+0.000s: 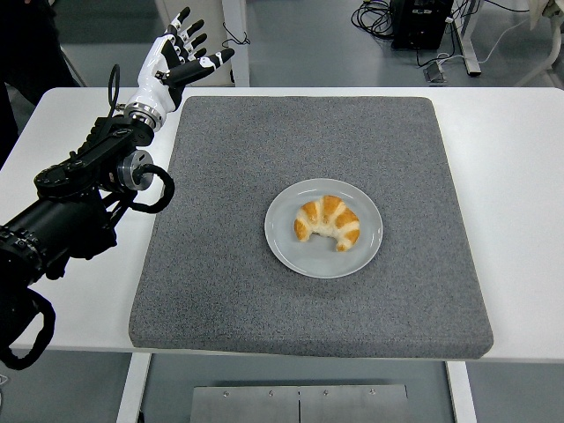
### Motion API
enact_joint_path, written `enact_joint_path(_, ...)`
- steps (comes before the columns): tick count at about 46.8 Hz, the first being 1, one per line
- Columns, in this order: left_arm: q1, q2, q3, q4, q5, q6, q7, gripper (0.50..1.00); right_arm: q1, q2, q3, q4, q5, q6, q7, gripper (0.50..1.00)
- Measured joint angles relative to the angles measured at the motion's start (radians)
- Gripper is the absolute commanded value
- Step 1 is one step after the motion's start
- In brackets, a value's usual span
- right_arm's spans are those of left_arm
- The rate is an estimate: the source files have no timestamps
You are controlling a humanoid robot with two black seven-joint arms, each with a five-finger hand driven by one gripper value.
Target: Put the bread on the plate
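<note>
A golden croissant (328, 222) lies on a round grey plate (284, 238) in the middle of a dark grey mat (229, 291). My left hand (181, 55) is raised over the far left corner of the mat, far from the plate. Its fingers are spread and it holds nothing. My left arm (79, 189) runs in from the left edge over the white table. My right arm is out of view.
The white table (511, 176) borders the mat on both sides. Table legs and cables (388, 18) show on the floor beyond the far edge. A dark-clothed person (26, 53) stands at the top left.
</note>
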Motion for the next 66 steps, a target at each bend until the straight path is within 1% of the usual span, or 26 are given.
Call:
enact_joint_path(6,-0.001,-0.019,-0.021,0.031,-0.024,-0.016,-0.001,0.966,0.0,0.0,0.0,0.0,0.0,0.0,0.0,1.0)
enact_joint_path(15,-0.001,-0.021,-0.033,0.035,-0.067,-0.019,-0.001,0.966,0.0,0.0,0.0,0.0,0.0,0.0,0.0,1.0)
enact_joint_path(23,-0.001,-0.021,-0.038,0.061,-0.102,-0.021,0.004,0.966,0.0,0.0,0.0,0.0,0.0,-0.001,0.0,1.0)
enact_joint_path(29,0.0,-0.027,-0.048,0.085,-0.13,-0.047,0.005,0.966,0.0,0.0,0.0,0.0,0.0,-0.001,0.0,1.0)
enact_joint_path(44,0.009,-0.036,-0.155,0.099,-0.156,-0.078,0.007,0.966,0.026,0.0,0.004,0.003,0.0,0.0,0.0,1.0)
enact_joint_path(53,0.014,-0.068,-0.161,0.142,-0.157,-0.078,0.008,0.966,0.027,0.0,0.005,0.006,0.0,0.0,0.0,1.0)
enact_joint_path(60,0.017,-0.068,-0.162,0.145,-0.176,-0.081,0.008,0.966,0.026,0.0,0.005,0.012,0.0,0.002,0.0,1.0)
enact_joint_path(66,0.025,-0.059,-0.159,0.145,-0.192,-0.095,0.008,0.966,0.027,0.0,0.007,0.014,0.001,0.005,0.0,1.0)
